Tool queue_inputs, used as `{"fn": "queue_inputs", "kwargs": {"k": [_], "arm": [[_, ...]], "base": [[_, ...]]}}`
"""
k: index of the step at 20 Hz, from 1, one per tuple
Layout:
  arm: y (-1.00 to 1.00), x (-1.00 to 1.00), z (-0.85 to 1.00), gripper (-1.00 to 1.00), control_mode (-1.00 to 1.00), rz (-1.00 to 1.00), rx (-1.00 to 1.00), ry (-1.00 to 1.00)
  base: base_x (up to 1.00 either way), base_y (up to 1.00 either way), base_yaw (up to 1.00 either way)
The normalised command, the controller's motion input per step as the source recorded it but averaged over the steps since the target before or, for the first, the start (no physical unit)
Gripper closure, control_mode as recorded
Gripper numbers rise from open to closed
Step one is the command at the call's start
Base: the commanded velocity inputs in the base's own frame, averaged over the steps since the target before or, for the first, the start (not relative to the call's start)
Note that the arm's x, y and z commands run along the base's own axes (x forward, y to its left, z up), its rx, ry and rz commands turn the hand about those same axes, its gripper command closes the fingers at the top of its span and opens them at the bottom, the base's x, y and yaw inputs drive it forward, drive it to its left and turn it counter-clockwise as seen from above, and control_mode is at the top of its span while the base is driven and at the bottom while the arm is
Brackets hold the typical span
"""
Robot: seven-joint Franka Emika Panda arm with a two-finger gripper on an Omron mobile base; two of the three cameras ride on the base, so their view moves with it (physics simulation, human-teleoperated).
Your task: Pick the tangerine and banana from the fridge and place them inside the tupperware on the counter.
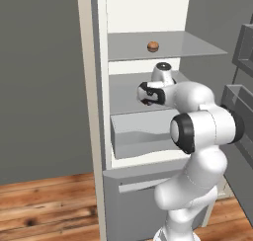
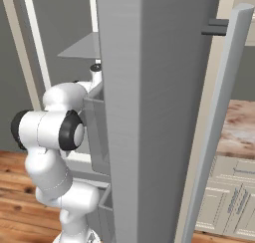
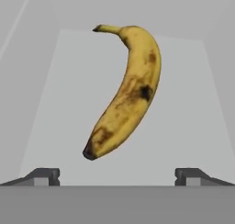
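Hand view: the banana [image 3: 126, 92] lies on a fridge shelf, dead ahead of spread jaws, not yet touched.

Landmark, the banana: it rests lengthwise away from the camera on a grey shelf [image 3: 59, 103], stem at the far end, dark tip nearest; the gripper [image 3: 117, 176] sits just short of that near tip, its fingertips [image 3: 46, 176] set wide apart on either side and empty; one shelf above the arm's working level, in the left base view, the tangerine [image 1: 153, 46] waits inside the fridge [image 1: 101, 87]; the step in hand looks like the reach for the banana; the next move likely calls for easing forward until the fruit sits between the tips, then closing across its narrow width.
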Motion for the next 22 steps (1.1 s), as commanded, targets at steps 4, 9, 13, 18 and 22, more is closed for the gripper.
{"fn": "queue_inputs", "kwargs": {"k": [4,9,13,18,22], "arm": [[0.00,0.33,-0.05,-1.00,-1.00,0.00,0.00,0.00],[0.00,0.31,-0.02,-1.00,-1.00,0.00,0.00,0.00],[-0.01,0.28,-0.09,-1.00,-1.00,0.00,0.00,0.00],[-0.02,0.20,-0.16,-1.00,-1.00,0.00,0.01,0.00],[-0.04,0.07,-0.22,-1.00,-1.00,0.00,0.01,0.00]], "base": [[0.00,0.00,0.00],[0.00,0.00,0.00],[0.00,0.00,0.00],[0.00,0.00,0.00],[0.00,0.00,0.00]]}}
